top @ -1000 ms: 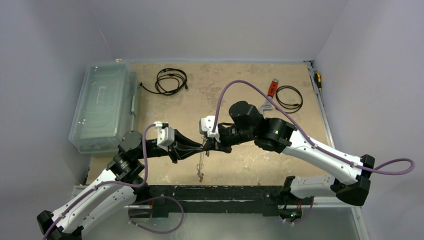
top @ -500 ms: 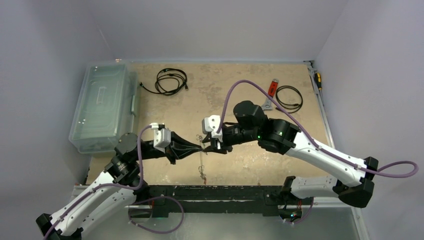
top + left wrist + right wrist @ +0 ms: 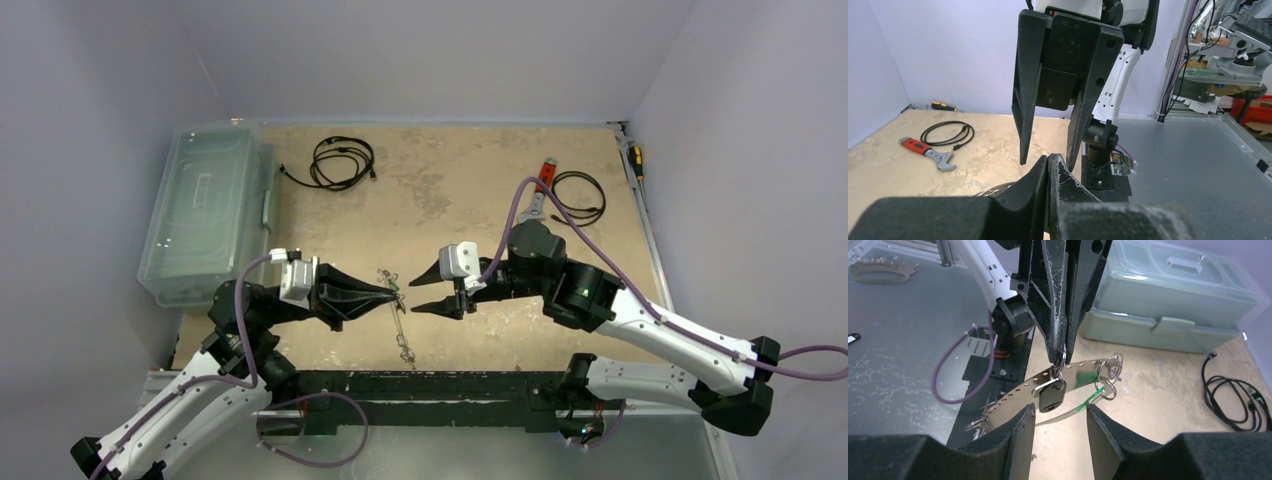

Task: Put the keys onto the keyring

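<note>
Left gripper [image 3: 388,293]: black fingers pressed together, pinching a small silver split ring [image 3: 1061,359]. A tiny key with a black plastic head [image 3: 1051,397] hangs just below that ring. Directly behind it, the large flat grey perforated metal keyring [image 3: 1010,395] curves across the right wrist view. A cluster of further small rings [image 3: 1111,369] and a green tag [image 3: 1079,378] sit toward the right-hand end of the keyring in that view. From above, the keyring shows as a thin line running from beside the left fingertips toward the near edge of the tan table [image 3: 460,190]. Whether it rests on the surface cannot be told.

Right gripper [image 3: 428,290]: fingers spread wide, facing the left fingertips. It is just beside them but apart, and touches nothing.

Also on the table: clear lidded plastic box [image 3: 205,210] at the left side. A red-handled wrench [image 3: 927,152] lies beside a black coiled cable [image 3: 946,135] at the far right.
</note>
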Controlling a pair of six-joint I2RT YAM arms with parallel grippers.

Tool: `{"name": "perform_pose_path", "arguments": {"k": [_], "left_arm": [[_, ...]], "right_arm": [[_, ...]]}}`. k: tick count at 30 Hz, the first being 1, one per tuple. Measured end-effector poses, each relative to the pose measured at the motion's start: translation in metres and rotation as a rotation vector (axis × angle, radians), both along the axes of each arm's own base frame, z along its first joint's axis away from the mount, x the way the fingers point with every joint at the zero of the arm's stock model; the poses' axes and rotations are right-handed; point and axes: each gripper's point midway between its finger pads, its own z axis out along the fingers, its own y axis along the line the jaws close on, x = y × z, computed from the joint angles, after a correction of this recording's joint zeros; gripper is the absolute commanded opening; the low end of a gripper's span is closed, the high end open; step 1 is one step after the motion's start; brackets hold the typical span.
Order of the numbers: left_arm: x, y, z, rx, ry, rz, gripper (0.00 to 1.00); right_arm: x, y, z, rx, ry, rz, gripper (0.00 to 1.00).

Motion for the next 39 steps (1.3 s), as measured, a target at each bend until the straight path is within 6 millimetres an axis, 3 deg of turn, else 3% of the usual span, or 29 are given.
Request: {"name": "perform_pose_path", "arguments": {"k": [5, 9, 30, 39], "left_arm": [[-0.001, 0.002, 0.003, -0.01, -0.01, 0.007, 0.0], [-0.001, 0.004, 0.004, -0.014, -0.015, 0.011, 0.0], [0.006, 0.005, -0.004, 0.004, 0.0, 0.032, 0.0], [0.006, 0.008, -0.003, -0.002, -0.009, 0.042, 0.0]], "right_arm": [[-0.003, 0.004, 0.008, 0.051, -0.001, 0.022, 0.36], [-0.005, 0.008, 0.013, 0.075, 0.0, 0.042, 0.36], [-0.001, 0.019, 0.007, 0.074, 0.012, 0.05, 0.05], [0.0, 0.022, 0.006, 0.072, 0.013, 0.051, 0.0]]}}
